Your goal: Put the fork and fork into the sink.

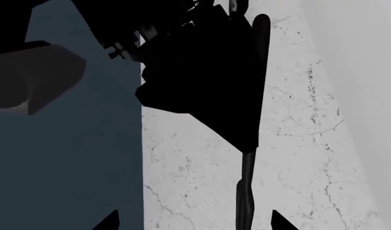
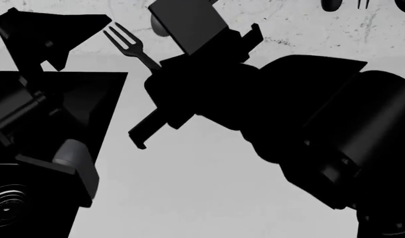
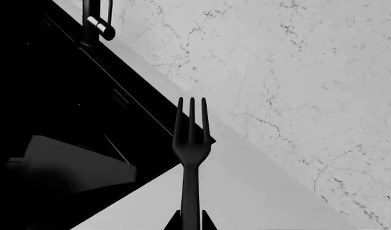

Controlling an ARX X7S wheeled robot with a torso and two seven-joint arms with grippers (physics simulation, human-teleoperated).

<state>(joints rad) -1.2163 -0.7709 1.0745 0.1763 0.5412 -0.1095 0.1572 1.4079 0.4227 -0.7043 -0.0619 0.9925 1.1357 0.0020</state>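
Observation:
My right gripper (image 3: 190, 221) is shut on the handle of a slim dark fork (image 3: 191, 129), whose tines point away from it. In the head view this fork (image 2: 125, 40) sticks up and to the left from the right gripper (image 2: 161, 69), above the counter just right of the black sink (image 2: 96, 99). My left gripper (image 1: 196, 223) is open, fingertips wide apart. A thin dark fork (image 1: 246, 191) runs between them, its upper part behind a black mass. The left arm (image 2: 30, 104) hangs over the sink. I cannot make out a second fork for sure.
The sink's ringed drain (image 2: 7, 203) shows at the lower left. A faucet (image 3: 93, 24) stands at the sink's back edge. The white marble counter (image 2: 189, 188) spreads to the right of the sink. Small dark utensil shapes (image 2: 331, 5) sit at the top edge.

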